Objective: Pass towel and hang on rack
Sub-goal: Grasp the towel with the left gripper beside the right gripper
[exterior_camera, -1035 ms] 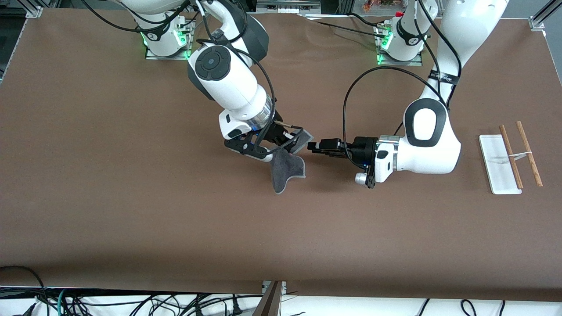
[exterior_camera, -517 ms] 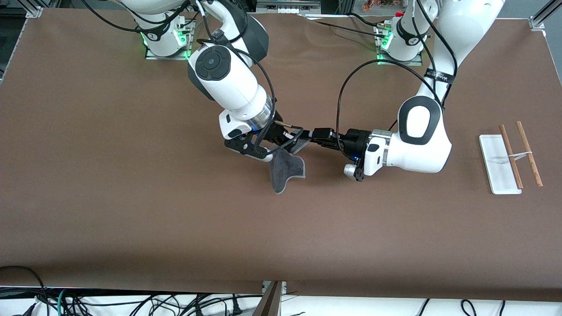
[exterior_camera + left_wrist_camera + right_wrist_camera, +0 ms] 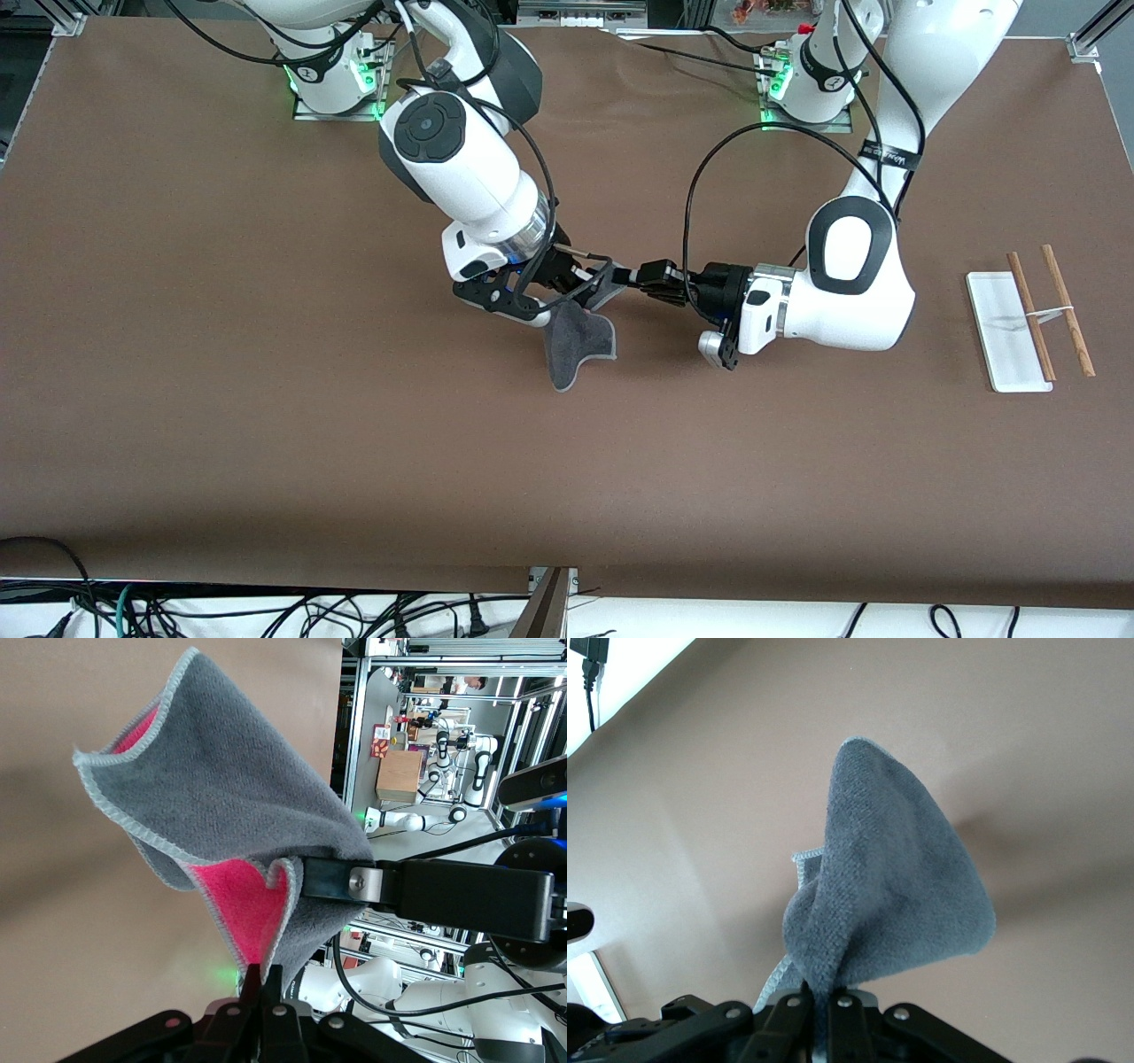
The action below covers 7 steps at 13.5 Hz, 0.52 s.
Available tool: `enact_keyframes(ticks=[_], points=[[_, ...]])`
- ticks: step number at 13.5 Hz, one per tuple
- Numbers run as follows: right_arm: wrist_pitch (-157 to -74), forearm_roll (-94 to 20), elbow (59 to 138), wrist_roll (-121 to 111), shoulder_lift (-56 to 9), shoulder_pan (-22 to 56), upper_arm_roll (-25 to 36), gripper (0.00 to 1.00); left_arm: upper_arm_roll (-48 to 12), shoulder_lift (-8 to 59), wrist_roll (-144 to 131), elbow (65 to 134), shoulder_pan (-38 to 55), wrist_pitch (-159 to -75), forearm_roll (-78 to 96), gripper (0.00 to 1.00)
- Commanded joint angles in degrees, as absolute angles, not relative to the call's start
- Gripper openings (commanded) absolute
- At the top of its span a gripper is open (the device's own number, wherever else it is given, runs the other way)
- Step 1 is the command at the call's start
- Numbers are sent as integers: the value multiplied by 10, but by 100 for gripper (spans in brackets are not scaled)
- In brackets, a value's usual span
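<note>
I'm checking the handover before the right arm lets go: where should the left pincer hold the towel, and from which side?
Best at the towel's free upper corner, coming level from the rack's end. The right pincer pinches one corner and the cloth hangs below, leaving that edge exposed. The left pincer is already shut on it there.

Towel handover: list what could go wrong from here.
1. Both the right gripper and the left gripper are shut on the towel; if the left pulls before the right opens, the cloth may stretch or slip.
2. The left grips only a thin edge, so it could lose the towel on the way to the rack.
</note>
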State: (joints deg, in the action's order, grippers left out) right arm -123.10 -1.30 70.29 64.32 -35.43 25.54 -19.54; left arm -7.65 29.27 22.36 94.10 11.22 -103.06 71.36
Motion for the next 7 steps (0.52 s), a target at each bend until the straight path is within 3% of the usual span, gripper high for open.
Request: enact_keyframes(ticks=[1, 3, 4, 7], points=[[-1228, -16, 686, 646, -362, 258, -194, 37, -76, 291, 239, 941, 110, -1025, 724, 0], [-1228, -15, 686, 642, -362, 251, -193, 87, -76, 290, 238, 941, 110, -1025, 724, 0], [-1227, -11, 686, 639, -360, 250, -193, 100, -76, 291, 238, 941, 110, -1025, 724, 0], [-1222, -9, 686, 618, -360, 236, -192, 100, -70, 288, 234, 937, 109, -1025, 716, 0]])
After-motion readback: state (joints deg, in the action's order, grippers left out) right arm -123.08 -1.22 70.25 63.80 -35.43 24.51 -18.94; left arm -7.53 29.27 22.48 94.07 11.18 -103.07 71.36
